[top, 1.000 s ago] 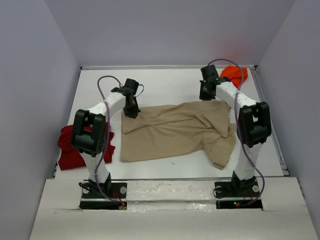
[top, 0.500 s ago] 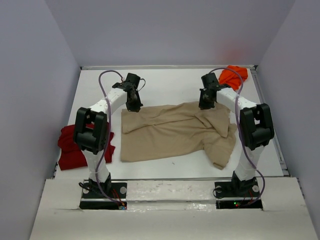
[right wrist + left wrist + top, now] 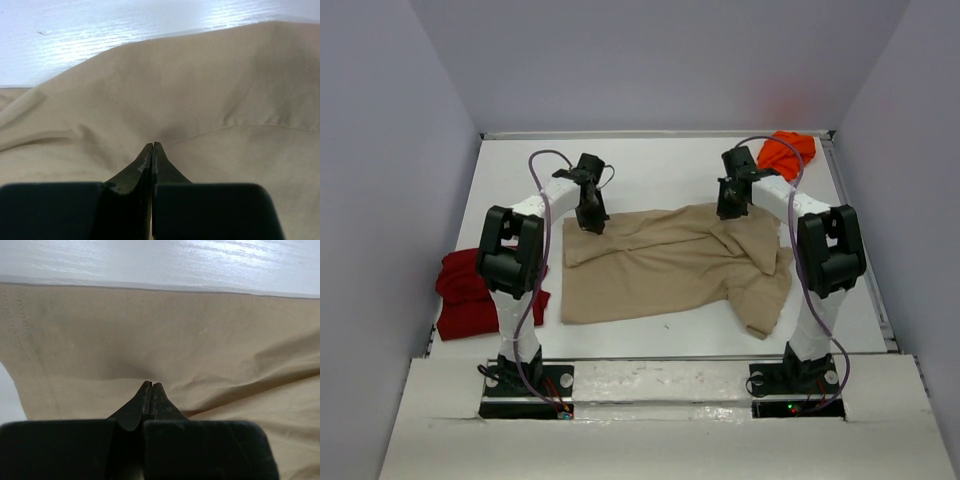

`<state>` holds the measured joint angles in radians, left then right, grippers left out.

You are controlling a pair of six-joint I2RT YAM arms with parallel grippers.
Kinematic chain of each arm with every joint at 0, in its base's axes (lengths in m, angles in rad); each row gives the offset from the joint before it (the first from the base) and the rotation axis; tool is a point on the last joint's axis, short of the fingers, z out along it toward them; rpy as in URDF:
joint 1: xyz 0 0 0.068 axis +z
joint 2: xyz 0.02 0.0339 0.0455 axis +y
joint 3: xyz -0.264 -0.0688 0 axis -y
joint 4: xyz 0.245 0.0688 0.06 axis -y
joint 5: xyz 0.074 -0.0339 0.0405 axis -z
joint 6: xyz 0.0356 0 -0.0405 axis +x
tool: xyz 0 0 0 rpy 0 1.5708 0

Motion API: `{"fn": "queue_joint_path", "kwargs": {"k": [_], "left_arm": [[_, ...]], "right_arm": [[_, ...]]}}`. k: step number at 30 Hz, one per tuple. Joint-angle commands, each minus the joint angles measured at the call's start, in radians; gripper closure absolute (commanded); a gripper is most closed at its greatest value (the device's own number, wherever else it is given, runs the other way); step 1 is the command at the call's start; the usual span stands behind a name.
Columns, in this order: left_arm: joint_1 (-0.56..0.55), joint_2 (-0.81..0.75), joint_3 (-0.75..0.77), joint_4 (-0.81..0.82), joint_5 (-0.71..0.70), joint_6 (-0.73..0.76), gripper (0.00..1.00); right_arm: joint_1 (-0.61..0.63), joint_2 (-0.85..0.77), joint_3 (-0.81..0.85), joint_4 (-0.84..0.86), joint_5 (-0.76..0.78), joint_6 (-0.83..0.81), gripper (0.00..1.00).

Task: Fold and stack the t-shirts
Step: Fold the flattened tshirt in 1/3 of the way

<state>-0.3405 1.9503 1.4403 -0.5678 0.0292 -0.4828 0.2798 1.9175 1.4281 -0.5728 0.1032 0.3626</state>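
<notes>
A large tan t-shirt [image 3: 670, 265] lies spread and wrinkled across the middle of the white table [image 3: 660, 170]. My left gripper [image 3: 592, 222] is at its far left edge, jaws shut but empty, just above the tan cloth [image 3: 150, 330]. My right gripper [image 3: 728, 208] is at the far right edge, also shut but empty, just above the tan cloth [image 3: 175, 100]. A dark red t-shirt [image 3: 470, 295] lies bunched at the left. A bright orange t-shirt [image 3: 787, 150] lies bunched at the far right corner.
Grey walls enclose the table on three sides. A raised rim [image 3: 860, 240] runs along the right edge. The red shirt lies beside the left arm's elbow. The arm bases sit on the near ledge [image 3: 660, 385].
Both grippers have come down over the tan shirt's far edge, the right one toward the front, the left one slightly to the right. The shirt itself has not visibly moved.
</notes>
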Motion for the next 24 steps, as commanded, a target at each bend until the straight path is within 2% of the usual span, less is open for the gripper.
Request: {"fn": "queue_joint_path", "kwargs": {"k": [1, 7, 13, 21, 24], "left_arm": [[-0.002, 0.013, 0.046, -0.021, 0.043, 0.013, 1.0], [0.003, 0.067, 0.071, -0.027, 0.103, 0.01, 1.0], [0.014, 0.113, 0.101, -0.037, 0.104, 0.012, 1.0], [0.063, 0.17, 0.112, -0.041, 0.155, 0.004, 1.0], [0.103, 0.193, 0.118, -0.043, 0.183, 0.001, 1.0]], "right_arm": [[-0.008, 0.044, 0.052, 0.028, -0.019, -0.036, 1.0], [-0.008, 0.09, 0.061, 0.034, -0.042, -0.048, 1.0], [-0.008, 0.138, 0.08, 0.048, -0.085, -0.073, 1.0], [-0.008, 0.205, 0.181, 0.039, -0.175, -0.126, 1.0], [-0.008, 0.247, 0.265, -0.001, -0.198, -0.146, 1.0]]}}
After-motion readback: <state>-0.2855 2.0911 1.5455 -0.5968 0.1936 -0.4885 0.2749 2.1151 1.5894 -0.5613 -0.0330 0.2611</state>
